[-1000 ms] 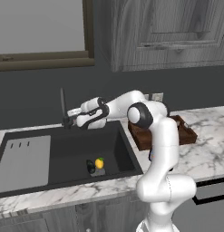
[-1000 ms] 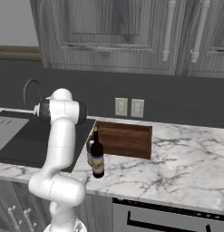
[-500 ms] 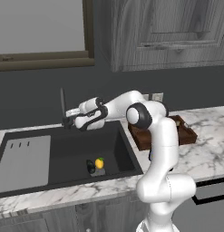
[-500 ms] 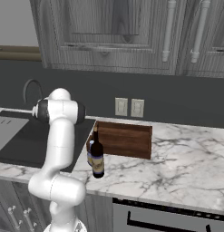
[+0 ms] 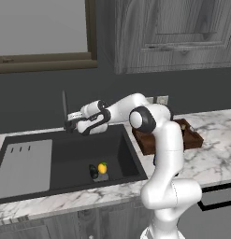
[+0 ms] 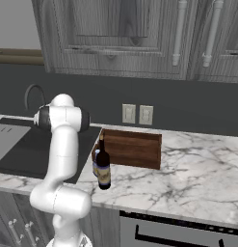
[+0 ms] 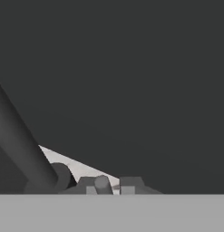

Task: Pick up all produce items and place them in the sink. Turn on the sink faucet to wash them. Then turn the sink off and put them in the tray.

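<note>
In the dark grey sink a yellow lemon-like fruit and a dark green oval item lie side by side near the front wall. The thin dark faucet stands at the sink's back edge, and its spout slants across the hand view. My gripper reaches left to the faucet's base. In the hand view the gripper is partly open around the small lever, which shows between the fingertips. The brown wooden tray sits on the counter right of the sink.
A light grey drainboard covers the sink's left part. A dark wine bottle and a small blue-capped bottle stand in front of the tray. Wall outlets and upper cabinets are behind.
The jaws have partly closed at the faucet's base. The arm has hardly moved, and both produce pieces lie where they were.
</note>
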Robot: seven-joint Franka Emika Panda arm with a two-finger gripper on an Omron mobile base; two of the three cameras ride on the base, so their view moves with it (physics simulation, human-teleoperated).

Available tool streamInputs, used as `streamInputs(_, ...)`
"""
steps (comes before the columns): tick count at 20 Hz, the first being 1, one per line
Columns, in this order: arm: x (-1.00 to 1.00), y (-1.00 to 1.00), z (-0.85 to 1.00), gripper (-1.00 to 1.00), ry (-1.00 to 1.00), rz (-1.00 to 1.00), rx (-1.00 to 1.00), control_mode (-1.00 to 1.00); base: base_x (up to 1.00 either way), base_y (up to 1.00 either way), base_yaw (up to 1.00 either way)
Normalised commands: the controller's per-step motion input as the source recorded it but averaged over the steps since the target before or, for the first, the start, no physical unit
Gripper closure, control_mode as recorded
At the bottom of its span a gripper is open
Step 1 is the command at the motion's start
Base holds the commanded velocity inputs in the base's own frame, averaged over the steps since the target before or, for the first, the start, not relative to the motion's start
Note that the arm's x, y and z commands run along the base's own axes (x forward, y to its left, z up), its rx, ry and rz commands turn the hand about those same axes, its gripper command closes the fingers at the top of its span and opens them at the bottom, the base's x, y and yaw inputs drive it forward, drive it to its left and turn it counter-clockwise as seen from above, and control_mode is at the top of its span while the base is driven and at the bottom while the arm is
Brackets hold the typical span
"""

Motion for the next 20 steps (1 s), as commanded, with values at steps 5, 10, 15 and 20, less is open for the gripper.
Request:
streamInputs(5,0.0,0.0,-0.01,1.0,0.0,0.0,0.0,-1.0,0.0,0.0,0.0)
streamInputs(10,0.0,-0.04,-0.05,1.0,0.07,0.0,0.0,-1.0,0.0,0.0,0.0)
streamInputs(15,0.0,-0.3,-0.09,1.0,0.12,-0.02,0.06,-1.0,0.0,0.0,0.0)
streamInputs(20,-0.02,-0.45,-0.13,1.0,0.03,-0.01,0.09,-1.0,0.0,0.0,0.0)
